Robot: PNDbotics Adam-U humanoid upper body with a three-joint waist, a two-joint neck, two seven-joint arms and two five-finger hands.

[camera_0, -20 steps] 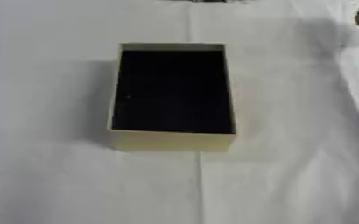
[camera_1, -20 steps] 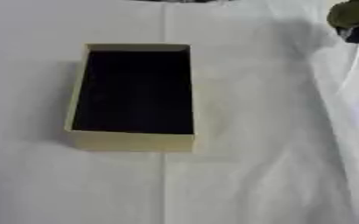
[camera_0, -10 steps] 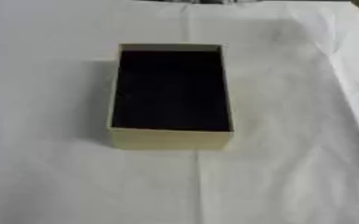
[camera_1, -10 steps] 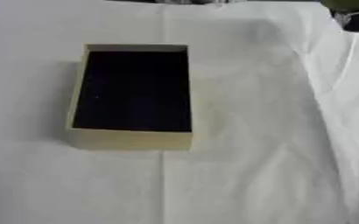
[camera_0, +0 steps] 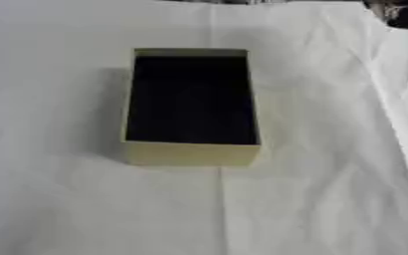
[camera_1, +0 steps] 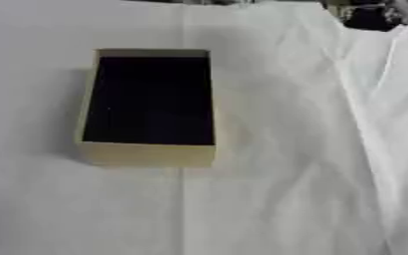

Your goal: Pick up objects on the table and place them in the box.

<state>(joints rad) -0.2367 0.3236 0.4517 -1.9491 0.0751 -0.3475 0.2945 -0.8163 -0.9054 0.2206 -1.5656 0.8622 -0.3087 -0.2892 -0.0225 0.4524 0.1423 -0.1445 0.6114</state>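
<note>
A cream cardboard box (camera_0: 192,153) with a dark inside stands open-topped on the white cloth, a little left of centre. Nothing shows against its black floor. At the top right corner dark clutter sits beyond the far edge of the cloth, well away from the box. My hands show in no view. No loose objects lie on the cloth.
The white cloth (camera_0: 312,189) covers the table, with creases running down the right side (camera_1: 373,124). Dark clutter lines the far edge at the top (camera_0: 234,1).
My right hand has drawn back out of view at the upper right. The box has stayed put.
</note>
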